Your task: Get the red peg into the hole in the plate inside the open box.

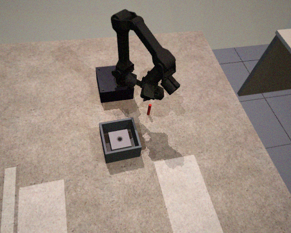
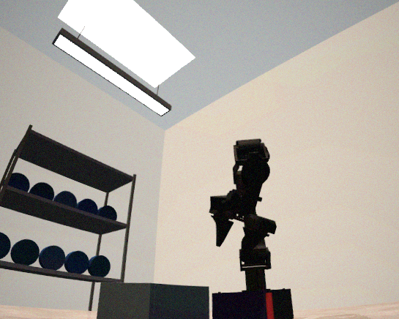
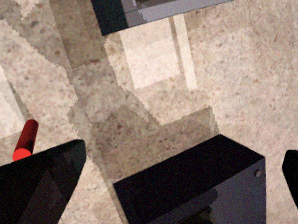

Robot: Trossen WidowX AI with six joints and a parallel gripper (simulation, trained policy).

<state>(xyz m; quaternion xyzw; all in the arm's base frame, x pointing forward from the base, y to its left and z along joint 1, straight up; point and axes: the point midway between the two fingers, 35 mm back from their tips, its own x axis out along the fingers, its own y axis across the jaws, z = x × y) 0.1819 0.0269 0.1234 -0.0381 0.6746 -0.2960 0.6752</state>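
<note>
The red peg (image 1: 149, 109) (image 2: 269, 306) (image 3: 29, 134) stands upright on the table, to the right of and behind the open box (image 1: 124, 155) (image 2: 151, 303) (image 3: 111, 21) in the top view. The pale plate (image 1: 114, 145) lies at the bottom of the box, and its round hole (image 1: 119, 139) is empty. My gripper (image 3: 184, 155) is open, with nothing between its fingers. It is above the table behind the peg in the top view. In the wrist view the peg shows at the far left, just beyond the left finger, outside the gap between the fingers.
The arm's dark base block (image 1: 116, 96) (image 2: 239, 306) (image 3: 240, 150) is behind the box, and shows between the fingers in the wrist view. The table's right edge (image 1: 238, 100) drops to a tiled floor. A shelf rack (image 2: 78, 219) with dark blue round things stands in the background.
</note>
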